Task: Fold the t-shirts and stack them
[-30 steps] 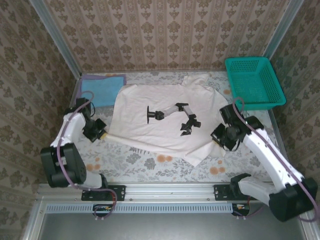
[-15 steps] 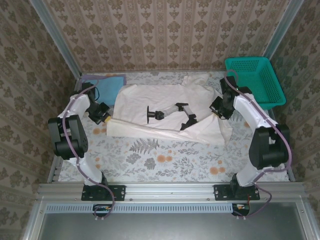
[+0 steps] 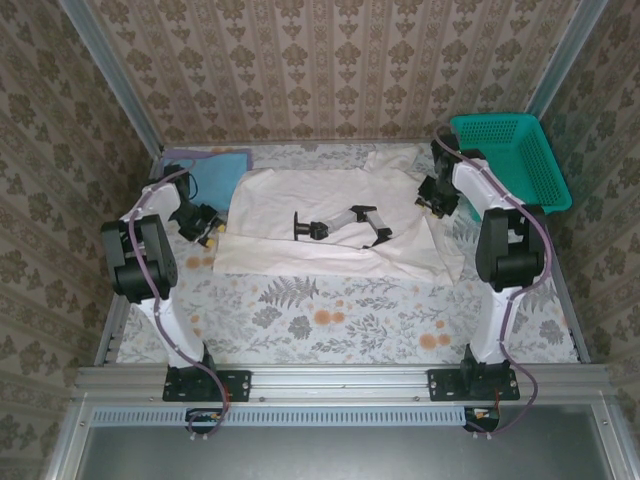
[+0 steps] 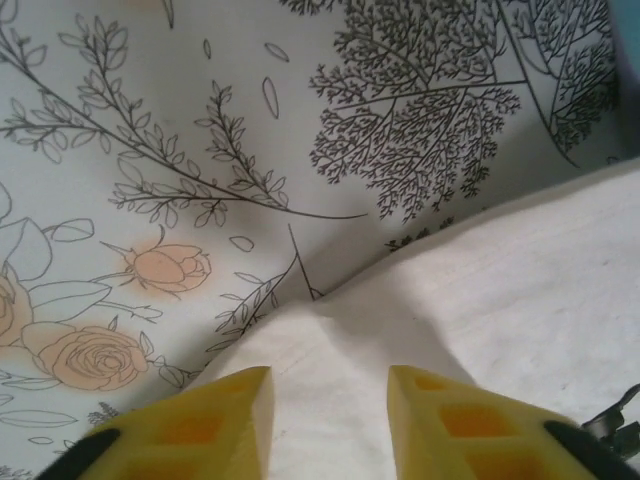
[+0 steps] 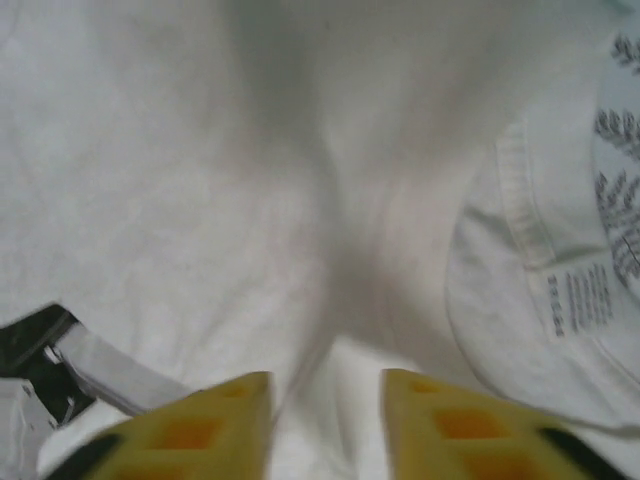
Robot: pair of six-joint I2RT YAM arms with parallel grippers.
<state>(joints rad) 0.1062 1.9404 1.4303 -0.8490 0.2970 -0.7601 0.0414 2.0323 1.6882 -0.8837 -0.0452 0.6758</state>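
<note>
Top external view – the off-white cotton t-shirt with a black chest print (image 3: 270, 215) lies across the far middle of the floral-patterned table (image 3: 330, 320). It looks doubled over into a long band, though its near right corner sags out unevenly. The left gripper (image 3: 207, 228) sits at the band's left end and the right gripper (image 3: 432, 195) at its right end, by the collar.

In both wrist views the yellow fingers stand spread, with a raised crease of white cloth running toward the gap but nothing pinched between them. I judge the lengthwise fold to be laid and both ends let go.

The next move likely calls for fresh grips on one end, to bring it across into a compact packet, tidying that loose corner on the way. The packet must then be joined with the plain light blue folded t-shirt (image 3: 218, 172), which rests flat at the far left corner, just beside the white one.

The teal plastic mesh basket (image 3: 500, 119) stands at the far right – from above, nothing seems to lie in it.
</note>
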